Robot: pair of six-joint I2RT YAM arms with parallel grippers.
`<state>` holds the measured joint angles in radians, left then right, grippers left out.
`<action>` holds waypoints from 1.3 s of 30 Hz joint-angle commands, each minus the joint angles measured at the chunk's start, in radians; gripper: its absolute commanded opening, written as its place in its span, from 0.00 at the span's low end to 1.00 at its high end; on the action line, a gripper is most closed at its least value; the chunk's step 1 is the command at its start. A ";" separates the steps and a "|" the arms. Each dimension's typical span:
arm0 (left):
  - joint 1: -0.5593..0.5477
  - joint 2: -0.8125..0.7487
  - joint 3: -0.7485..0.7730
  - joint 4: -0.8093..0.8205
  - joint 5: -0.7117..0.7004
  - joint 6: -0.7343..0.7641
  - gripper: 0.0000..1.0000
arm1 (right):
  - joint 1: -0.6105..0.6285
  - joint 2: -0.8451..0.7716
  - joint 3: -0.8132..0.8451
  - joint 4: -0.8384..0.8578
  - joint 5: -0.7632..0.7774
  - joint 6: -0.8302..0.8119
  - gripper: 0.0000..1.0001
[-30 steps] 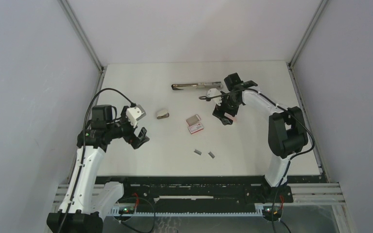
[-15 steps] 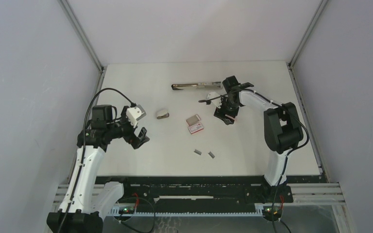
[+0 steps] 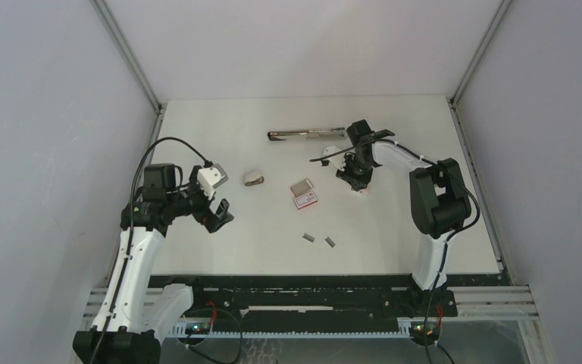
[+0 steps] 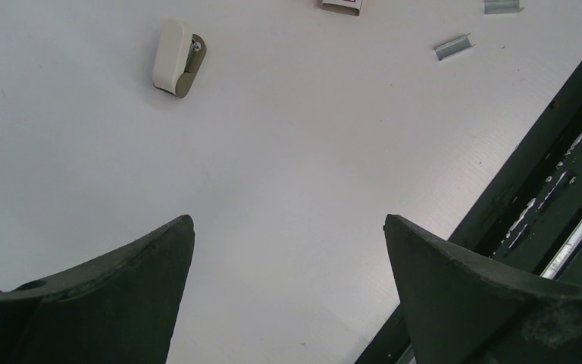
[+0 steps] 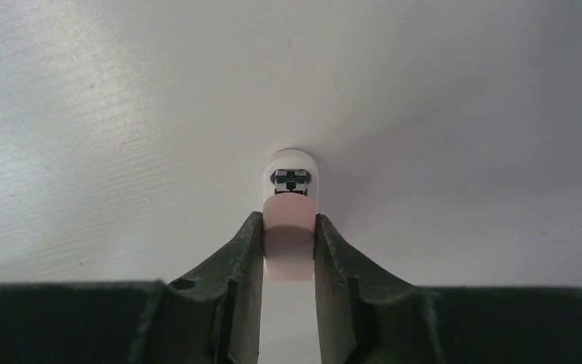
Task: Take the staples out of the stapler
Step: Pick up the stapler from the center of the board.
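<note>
**A:** What do the right jaws have?

**B:** They are clenched on the pink mini stapler [image 5: 289, 220], one jaw against each flank of its pink top. It sits a little right of the middle of the desk [image 3: 220, 129]. Its white base and a bit of metal mechanism poke out beyond the tips.

**A:** How should this step be handled?

**B:** I judge the hold narrow and the shell smooth. So squeeze firmly, then lift slowly and straight up, keeping the stapler level so it cannot swivel between the jaws. Emptying it probably needs a second hold. The left jaws hang released and spread wide over the left front of the desk, with nothing between them and well apart from the stapler. They would have to come across.

**A:** And the staples?

**B:** Loose grey staple strips [image 3: 308, 237] lie on the desk toward the near edge, between the two arms. There are two of them, just beside each other. I cannot tell whether any sit inside the pink stapler.

**A:** The full count?

**B:** Three staplers:
- the pink one;
- a cream mini stapler [image 4: 174, 57] left of centre;
- what looks like a long silvery stapler [image 3: 307, 134] at the far side.

There are also the two staple strips and two small boxes, one beige and one red-and-white, between the cream and pink staplers.
</note>
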<state>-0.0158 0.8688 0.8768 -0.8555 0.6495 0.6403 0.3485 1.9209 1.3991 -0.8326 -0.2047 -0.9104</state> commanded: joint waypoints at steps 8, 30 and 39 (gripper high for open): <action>0.007 -0.006 -0.017 -0.002 0.034 0.014 1.00 | 0.013 -0.060 -0.003 -0.027 -0.068 -0.016 0.08; 0.007 0.005 0.017 0.021 0.004 -0.018 1.00 | 0.018 -0.271 -0.002 -0.042 -0.197 0.012 0.00; -0.018 0.110 0.142 0.024 -0.019 -0.043 1.00 | 0.004 -0.364 -0.002 -0.046 -0.289 0.006 0.00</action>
<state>-0.0170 0.9394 0.9066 -0.8555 0.6384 0.6296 0.3649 1.6348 1.3941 -0.8864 -0.4110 -0.9058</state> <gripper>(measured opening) 0.996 0.256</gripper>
